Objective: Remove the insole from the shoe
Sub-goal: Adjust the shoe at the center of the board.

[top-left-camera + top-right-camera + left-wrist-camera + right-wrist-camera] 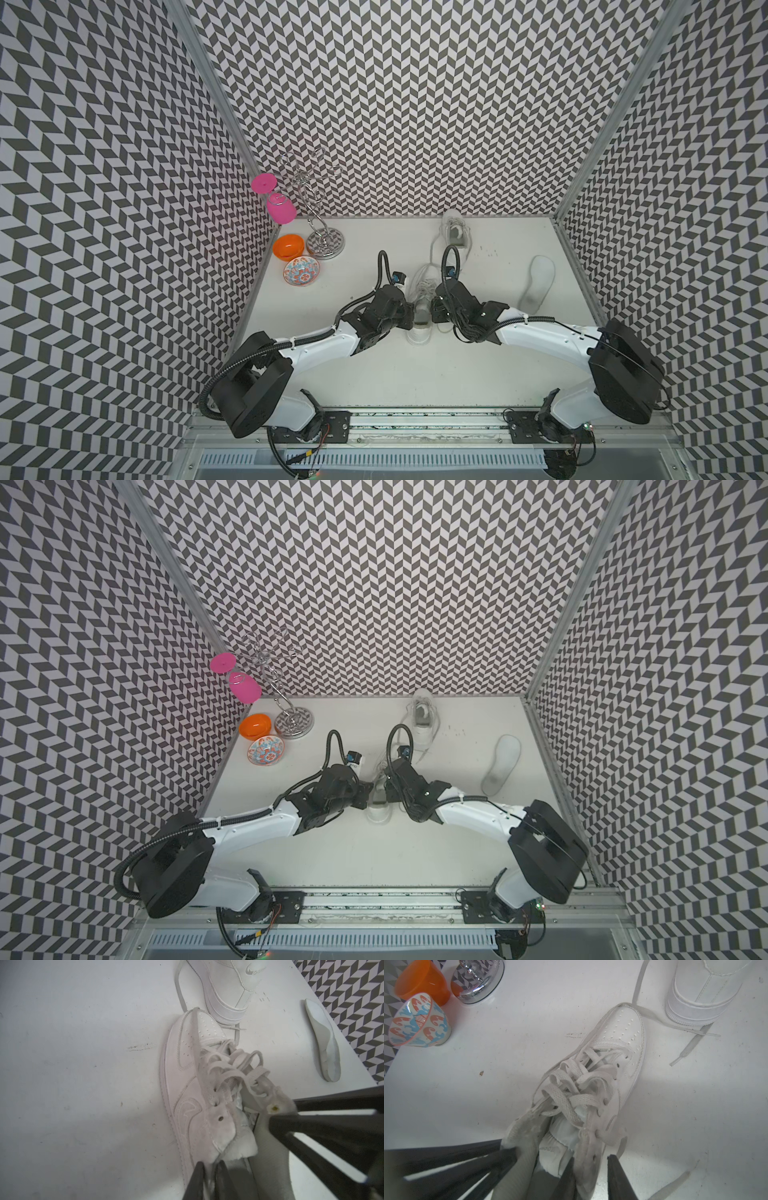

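Nearest me, both arms stretch over the white bench (pixel 415 374) and meet at the heel end of a white shoe (pixel 612 1059), which stands mid-bench with its toe pointing away. The left pincer (pixel 209 1165) has its fingers close either side of the collar's left edge; whether it truly bites I cannot tell. The right pincer (pixel 591 1157) stands apart astride the right collar flap, with a gap beside one finger. Further right, well apart from the shoe, an insole (pixel 536 282) lies loose on the bench. Beyond is a second shoe (pixel 455 235) by the back wall. Far left are a patterned bowl (pixel 301 271), an orange cup (pixel 287 246) and a chrome rack (pixel 325 243) with a pink glass (pixel 280 208) hanging from it.
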You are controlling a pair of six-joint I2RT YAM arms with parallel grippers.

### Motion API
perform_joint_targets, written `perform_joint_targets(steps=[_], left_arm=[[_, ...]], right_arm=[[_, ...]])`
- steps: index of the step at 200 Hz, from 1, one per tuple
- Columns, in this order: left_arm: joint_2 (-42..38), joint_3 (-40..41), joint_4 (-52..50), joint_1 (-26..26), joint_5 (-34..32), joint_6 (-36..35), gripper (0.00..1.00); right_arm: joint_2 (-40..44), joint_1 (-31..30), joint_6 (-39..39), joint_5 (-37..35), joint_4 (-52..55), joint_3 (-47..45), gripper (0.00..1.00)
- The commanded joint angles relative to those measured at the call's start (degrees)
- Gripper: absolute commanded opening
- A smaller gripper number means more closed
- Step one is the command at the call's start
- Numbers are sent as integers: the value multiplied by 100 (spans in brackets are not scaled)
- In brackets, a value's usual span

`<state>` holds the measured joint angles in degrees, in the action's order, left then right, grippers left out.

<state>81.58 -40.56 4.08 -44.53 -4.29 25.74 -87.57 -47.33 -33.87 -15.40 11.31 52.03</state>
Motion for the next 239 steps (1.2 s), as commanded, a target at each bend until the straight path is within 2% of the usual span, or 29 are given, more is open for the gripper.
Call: perform_joint_targets(steps=[1, 31, 68, 97, 123, 159, 193, 204, 229, 239], left_arm=[[156, -307, -155, -35, -356, -62, 29], [381, -479, -164, 63, -405, -160, 36], [822, -777, -186, 91, -344, -281, 35], [824, -838, -224, 112, -359, -202, 12], [513, -591, -189, 112, -546, -116, 0], [-85, 50, 52, 182, -678, 84, 0], [-208, 125, 264, 195, -332, 67, 0], [-209, 26, 224, 179, -229, 55, 0], [-275, -221, 59, 80, -139, -80, 0], [-298, -309, -38, 65, -136, -90, 0]], right_arm=[[-114, 66, 78, -114, 14, 85, 26], [-9, 66, 73, -130, -59, -42, 25], [11, 66, 37, -148, -115, -140, 25], [-132, 89, -32, -486, 158, -1, 24], [44, 299, -50, -649, 210, -205, 23], [316, 684, -25, -558, 75, -650, 23], [402, 576, 498, -286, -220, -648, 24], [514, 429, 847, -280, -381, -650, 27], [883, 117, 1575, -389, -585, -721, 47], [1041, 93, 1776, -280, -670, -800, 52]])
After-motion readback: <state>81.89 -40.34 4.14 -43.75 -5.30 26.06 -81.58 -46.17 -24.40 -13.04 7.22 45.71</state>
